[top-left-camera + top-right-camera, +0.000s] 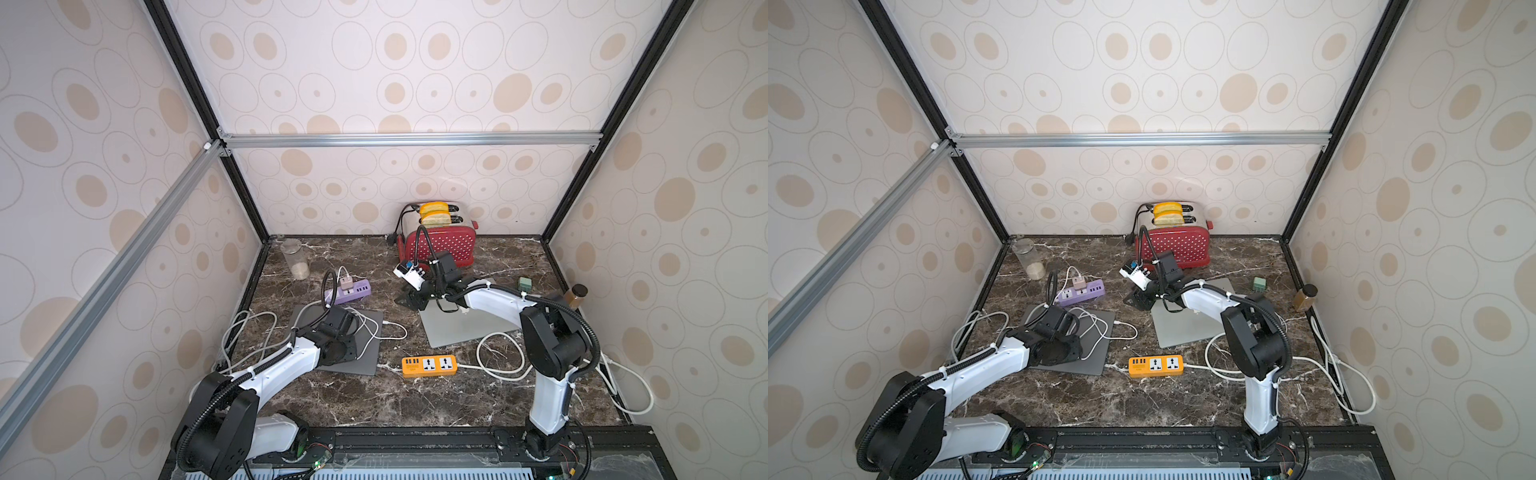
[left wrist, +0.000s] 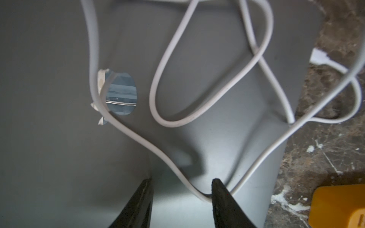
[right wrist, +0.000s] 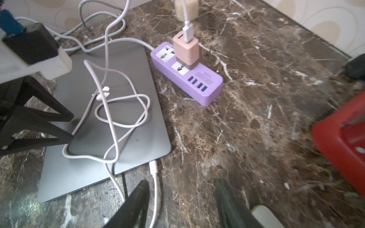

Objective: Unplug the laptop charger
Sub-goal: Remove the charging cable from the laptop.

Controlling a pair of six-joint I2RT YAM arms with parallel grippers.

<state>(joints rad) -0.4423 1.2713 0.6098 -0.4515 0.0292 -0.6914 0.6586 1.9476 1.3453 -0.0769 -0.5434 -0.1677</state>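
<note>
Charger adapter, the pink block, stands plugged into the purple power strip, which lies just beyond the far edge of the dark laptop on the left half of the desk. Its white charger cable leaves the adapter's top and lies in loose loops across that laptop's closed lid. Starting at the front edge, you see the orange power strip near the middle, its white cord curling off toward the right edge. Next back, your left gripper is low over the dark laptop's lid with its fingers apart. One strand of the cable crosses the gap and meets one finger, but nothing is clamped. The cable's connector lies at the laptop's right-hand edge with its tip against it, and you cannot tell whether it sits in a port. To the right, a silver laptop lies closed, partly under your right arm. Your right gripper hangs above the bare desk between the two laptops, fingers spread and gripping nothing, with the cable running just beside one finger. Farther back, a jar stands near the back left corner and a red toaster with two slices of bread sits against the back edge. A green block and a brown bottle stand near the right edge.
</note>
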